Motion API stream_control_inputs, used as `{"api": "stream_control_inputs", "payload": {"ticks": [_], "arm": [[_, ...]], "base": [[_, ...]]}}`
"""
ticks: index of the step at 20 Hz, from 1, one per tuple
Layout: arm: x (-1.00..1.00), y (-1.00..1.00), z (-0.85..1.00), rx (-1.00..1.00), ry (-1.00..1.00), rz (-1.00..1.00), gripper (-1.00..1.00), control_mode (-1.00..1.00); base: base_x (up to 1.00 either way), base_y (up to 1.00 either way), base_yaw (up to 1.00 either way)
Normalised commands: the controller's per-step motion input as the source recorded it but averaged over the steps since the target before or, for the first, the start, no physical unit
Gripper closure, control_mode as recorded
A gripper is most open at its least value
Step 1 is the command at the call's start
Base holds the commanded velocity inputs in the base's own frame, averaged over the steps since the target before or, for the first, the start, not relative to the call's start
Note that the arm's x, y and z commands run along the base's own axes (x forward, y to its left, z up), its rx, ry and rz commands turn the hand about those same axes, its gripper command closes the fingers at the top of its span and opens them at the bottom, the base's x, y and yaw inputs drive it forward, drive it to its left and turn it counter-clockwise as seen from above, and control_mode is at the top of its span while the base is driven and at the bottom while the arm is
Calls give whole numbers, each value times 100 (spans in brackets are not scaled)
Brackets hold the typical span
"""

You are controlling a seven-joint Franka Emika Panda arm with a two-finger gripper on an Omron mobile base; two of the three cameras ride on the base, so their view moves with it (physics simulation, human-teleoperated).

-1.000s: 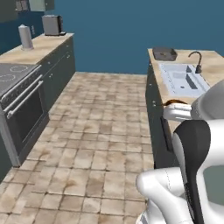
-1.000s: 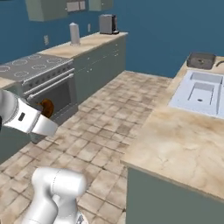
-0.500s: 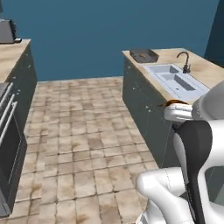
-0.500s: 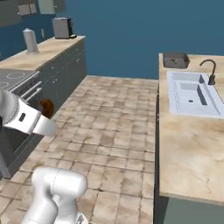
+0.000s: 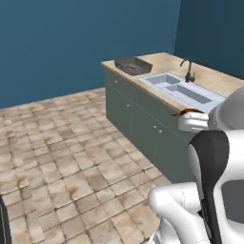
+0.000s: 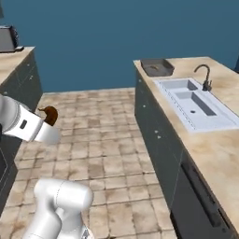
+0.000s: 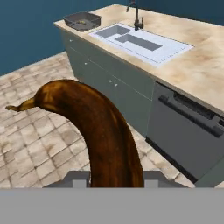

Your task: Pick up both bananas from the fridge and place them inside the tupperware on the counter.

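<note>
Carrying stage, by my reading: gripper clenched on a banana, which rises from between the jaws and curves up and over, its stem tip pointing off to one side in the hand view. Fruit mostly dark brown. In the right base view the banana shows as a dark lump at the end of the white arm, out over the tiled floor.

Tupperware sits on the far end of the counter, beyond the sink (empty, as far as I can tell). From the jaws it lies ahead and well apart, past the cabinet front; in the hand view the tupperware is at the upper left.

The banana's long axis runs roughly along the gripper's line, so the drop likely needs the hand brought over the rim and tipped down.
</note>
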Motion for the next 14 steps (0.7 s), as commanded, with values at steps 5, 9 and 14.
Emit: {"api": "stream_control_inputs", "payload": {"ticks": [5, 9, 14], "arm": [[0, 0, 0, 0, 0, 0, 100, 100], [0, 0, 0, 0, 0, 0, 100, 100], [0, 0, 0, 0, 0, 0, 100, 100]], "base": [[93, 100, -49], [100, 100, -52], [100, 100, -48]]}}
